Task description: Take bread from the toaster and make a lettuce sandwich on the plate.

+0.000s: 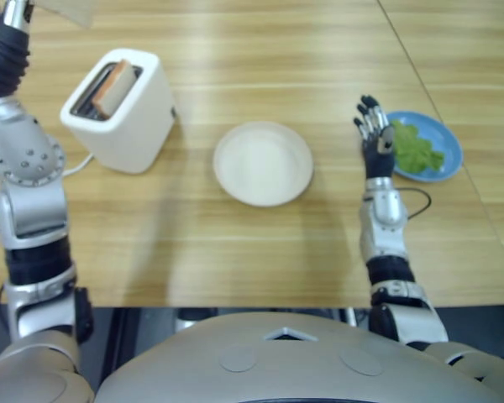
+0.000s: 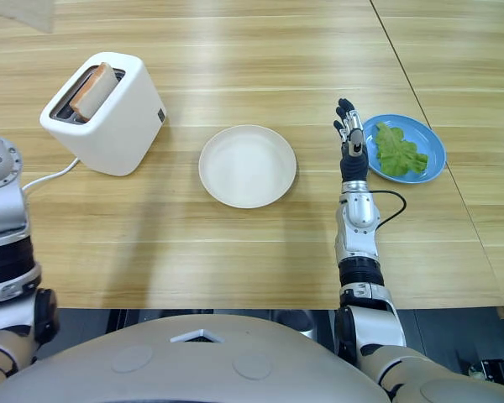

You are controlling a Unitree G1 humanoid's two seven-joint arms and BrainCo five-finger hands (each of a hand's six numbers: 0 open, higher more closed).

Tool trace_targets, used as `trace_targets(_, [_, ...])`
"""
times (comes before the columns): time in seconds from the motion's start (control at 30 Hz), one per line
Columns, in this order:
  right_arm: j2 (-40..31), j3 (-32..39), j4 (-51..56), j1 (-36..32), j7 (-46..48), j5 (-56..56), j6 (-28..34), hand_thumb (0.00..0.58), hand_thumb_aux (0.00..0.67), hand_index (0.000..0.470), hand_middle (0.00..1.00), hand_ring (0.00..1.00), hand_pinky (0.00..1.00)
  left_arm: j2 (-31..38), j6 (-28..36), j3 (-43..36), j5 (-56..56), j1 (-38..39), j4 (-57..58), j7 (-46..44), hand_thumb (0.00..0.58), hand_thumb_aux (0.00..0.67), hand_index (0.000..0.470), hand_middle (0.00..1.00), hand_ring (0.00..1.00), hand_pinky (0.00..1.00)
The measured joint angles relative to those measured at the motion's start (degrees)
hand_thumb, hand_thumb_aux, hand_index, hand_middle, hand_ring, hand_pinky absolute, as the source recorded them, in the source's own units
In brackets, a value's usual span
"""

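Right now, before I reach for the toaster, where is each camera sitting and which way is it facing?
Left eye view: on the head, looking forward and down at the table; left arm at the left edge, open right hand beside the blue dish.
Right eye view: same head, slightly to the right, same aim; both arms again.
Shared: toaster with bread, empty plate, lettuce.

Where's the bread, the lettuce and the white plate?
Brown slice of bread (image 2: 92, 89), right eye view, its top edge.
Green lettuce leaf (image 2: 395, 151), right eye view, the leaf's middle.
Round cream plate (image 2: 248, 166), right eye view, its bare middle.
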Motion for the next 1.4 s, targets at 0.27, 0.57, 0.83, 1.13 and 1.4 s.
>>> trace_targets(0.27, [0.1, -0.1, 1.0, -0.2, -0.2, -0.4, 0.1, 0.000, 0.000, 0.000, 0.00, 0.00, 0.00, -14.2, 5.5, -14.0, -21.2, -0.8, 19.8, -26.3, 0.580, 0.670, 0.460, 1.00, 1.00, 1.00])
trace_targets(0.57, [0.0, 0.0, 1.9, -0.5, -0.2, -0.5, 0.2, 0.000, 0.000, 0.000, 0.00, 0.00, 0.00, -17.8, 6.3, -24.8, -14.3, -3.7, 46.8, -35.9, 0.580, 0.670, 0.460, 1.00, 1.00, 1.00])
trace_targets(0.83, [-0.2, 0.0, 1.7, 0.2, -0.2, -0.5, 0.4, 0.000, 0.000, 0.000, 0.00, 0.00, 0.00, -17.9, 1.1, -27.5, -6.3, -7.5, 54.5, -34.5, 0.580, 0.670, 0.460, 1.00, 1.00, 1.00])
trace_targets(1.13, [-2.7, -0.3, -4.9, 2.7, -0.2, -0.6, 1.2, 0.000, 0.000, 0.000, 0.00, 0.00, 0.00, -14.5, -1.7, -28.5, 2.0, -5.3, 47.0, -28.4, 0.000, 0.000, 0.000, 0.00, 0.00, 0.00])
trace_targets(1.4, [-12.0, -3.6, -12.2, 4.1, -2.6, -6.2, 1.7, 0.000, 0.000, 0.000, 0.00, 0.00, 0.00, -15.1, -8.7, -23.6, -2.5, -1.8, 28.3, -25.7, 0.000, 0.000, 0.000, 0.00, 0.00, 0.00])
